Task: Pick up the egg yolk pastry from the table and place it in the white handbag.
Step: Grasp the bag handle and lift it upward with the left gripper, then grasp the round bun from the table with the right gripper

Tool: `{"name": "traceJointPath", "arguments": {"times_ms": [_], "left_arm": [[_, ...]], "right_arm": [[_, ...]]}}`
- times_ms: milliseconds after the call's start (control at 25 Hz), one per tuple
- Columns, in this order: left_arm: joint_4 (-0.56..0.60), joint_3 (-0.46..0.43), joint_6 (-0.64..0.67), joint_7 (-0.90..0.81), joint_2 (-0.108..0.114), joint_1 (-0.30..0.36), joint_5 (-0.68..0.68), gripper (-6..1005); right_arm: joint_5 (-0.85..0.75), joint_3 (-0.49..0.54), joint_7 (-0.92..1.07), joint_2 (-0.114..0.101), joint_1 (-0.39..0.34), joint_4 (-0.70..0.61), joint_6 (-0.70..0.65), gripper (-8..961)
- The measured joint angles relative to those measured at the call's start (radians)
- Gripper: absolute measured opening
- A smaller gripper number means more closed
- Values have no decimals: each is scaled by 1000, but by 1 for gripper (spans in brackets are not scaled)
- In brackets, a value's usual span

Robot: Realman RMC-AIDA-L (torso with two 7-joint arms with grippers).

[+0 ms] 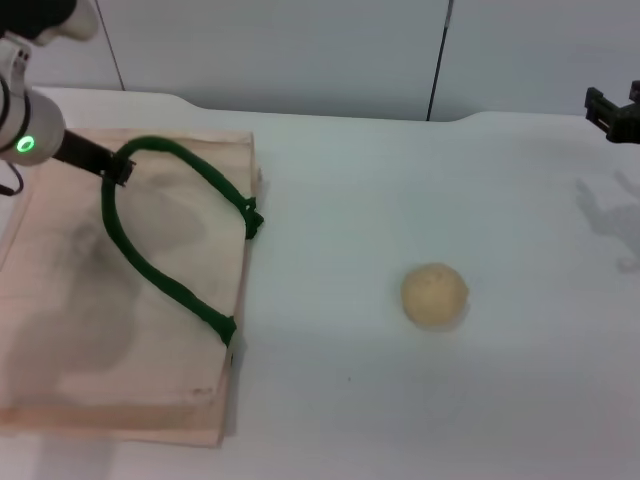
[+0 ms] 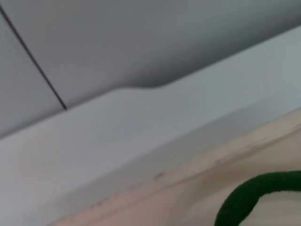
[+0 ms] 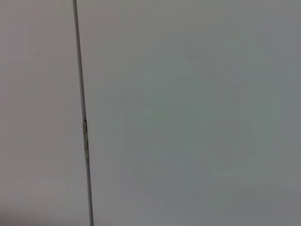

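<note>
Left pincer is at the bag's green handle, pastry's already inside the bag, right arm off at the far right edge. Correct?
Not quite. The egg yolk pastry sits on the bare table, right of the white handbag, as the head view shows. The left pincer is at the green handle; the right pincer is at the right edge.

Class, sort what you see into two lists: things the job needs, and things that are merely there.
Needed: egg yolk pastry; white handbag; left gripper at the bag's green handle; right gripper, far right.

Merely there: table; wall panels.
</note>
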Motion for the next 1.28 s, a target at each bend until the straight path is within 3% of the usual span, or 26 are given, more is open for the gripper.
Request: {"name": "traceJointPath", "arguments": {"times_ms": [280,560,800,960,1280], "left_arm": [[311,29,-91,8,4,104,-145,129],[513,10,-176,4,7,102,-170,130],[612,-26,-240,10,7,100,-193,130],[657,-71,-286,17,8,78,-194,130],[701,-89,-336,21,8,39,-215,128]], "right_arm": [[-11,-25,-7,0,-5,18,0,584],[-99,-45,0,3,-7,16,43,585],[-122,-96,30,1,-109,148,76,590],[-240,-100,128,0,-177,242,84,604],[-536,-93,364,0,-198,311,198,634]]}}
